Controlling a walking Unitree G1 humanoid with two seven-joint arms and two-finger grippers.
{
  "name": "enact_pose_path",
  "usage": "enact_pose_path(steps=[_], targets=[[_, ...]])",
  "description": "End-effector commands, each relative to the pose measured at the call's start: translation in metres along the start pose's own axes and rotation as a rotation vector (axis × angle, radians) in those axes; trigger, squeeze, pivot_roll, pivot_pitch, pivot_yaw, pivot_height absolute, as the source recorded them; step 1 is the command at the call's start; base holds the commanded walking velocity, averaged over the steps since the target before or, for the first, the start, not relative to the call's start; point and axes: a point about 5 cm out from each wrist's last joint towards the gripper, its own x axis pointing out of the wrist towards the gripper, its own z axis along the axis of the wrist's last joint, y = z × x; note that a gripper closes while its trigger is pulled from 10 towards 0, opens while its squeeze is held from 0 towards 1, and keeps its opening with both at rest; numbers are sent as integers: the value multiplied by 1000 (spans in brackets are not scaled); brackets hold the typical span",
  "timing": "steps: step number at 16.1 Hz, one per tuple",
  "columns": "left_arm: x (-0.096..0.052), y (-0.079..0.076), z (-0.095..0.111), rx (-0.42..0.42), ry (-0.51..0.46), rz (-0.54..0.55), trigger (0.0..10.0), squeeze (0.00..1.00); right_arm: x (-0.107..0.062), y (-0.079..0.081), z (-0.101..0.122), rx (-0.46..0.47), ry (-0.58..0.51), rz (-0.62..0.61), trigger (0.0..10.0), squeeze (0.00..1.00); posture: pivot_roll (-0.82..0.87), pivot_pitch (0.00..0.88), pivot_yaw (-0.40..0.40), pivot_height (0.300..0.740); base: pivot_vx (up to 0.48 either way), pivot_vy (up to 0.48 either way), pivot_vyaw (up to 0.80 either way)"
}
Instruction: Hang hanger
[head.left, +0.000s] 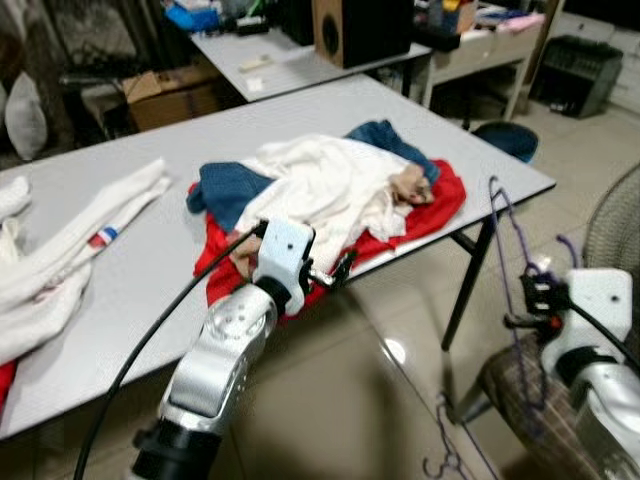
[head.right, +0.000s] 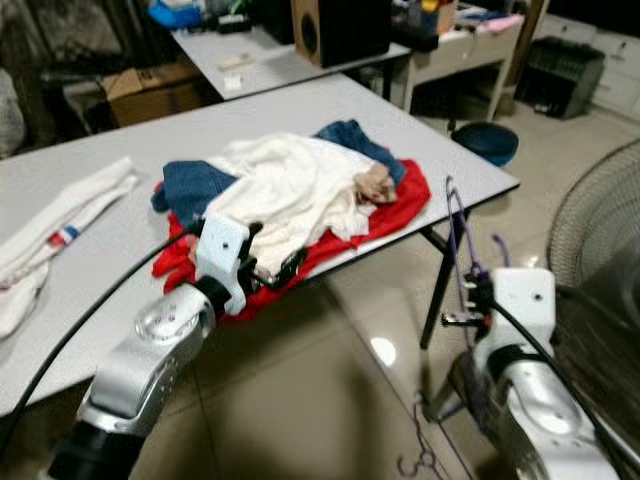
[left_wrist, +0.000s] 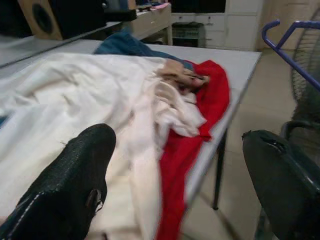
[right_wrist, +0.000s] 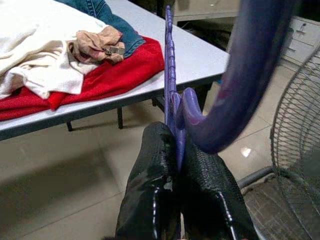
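Observation:
A purple plastic hanger (head.left: 505, 235) stands upright off the table's right end, and my right gripper (right_wrist: 179, 167) is shut on its neck by the hook. Its hook (right_wrist: 250, 75) curves close over the wrist camera. My left gripper (head.left: 335, 272) hovers at the table's near edge with its two black fingers (left_wrist: 75, 175) wide open and nothing between them. It points at a pile of clothes: a white garment (head.left: 320, 185) on top, a red one (head.left: 440, 205) beneath, and blue jeans (head.left: 225, 190) behind.
The grey table (head.left: 150, 270) also holds a folded white towel (head.left: 90, 235) at the left. A standing fan (head.left: 615, 225) and a plaid-cushioned stool (head.left: 515, 395) are at the right. Another hanger (head.left: 445, 455) lies on the floor. A second desk with a speaker (head.left: 360, 30) stands behind.

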Motion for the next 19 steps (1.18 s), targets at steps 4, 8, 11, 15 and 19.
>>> enact_pose_path(steps=[4, 8, 11, 15, 19], targets=[[0, 2, -6, -23, 9, 16, 10000, 1000, -13, 2, 12, -40, -49, 137, 10000, 0, -157, 56, 74, 740, 305, 0, 0], [-5, -5, -12, -57, 5, -21, 10000, 1000, -22, -2, 8, -65, -14, 176, 10000, 0, -182, 55, 65, 740, 305, 0, -389], [-14, -13, -16, -83, 11, -26, 10000, 1000, -31, -8, 4, -69, 0, 190, 10000, 0, -176, 48, 53, 740, 300, 0, -517], [-25, -15, -17, -4, 6, -21, 10000, 1000, -38, 2, -4, -116, 35, 336, 10000, 0, -163, 31, 11, 740, 70, 0, 0], [-23, -3, -22, 138, 72, 3, 10000, 1000, -34, 0, -3, -126, 9, 342, 10000, 0, -166, 8, 30, 740, 0, 0, 0]])
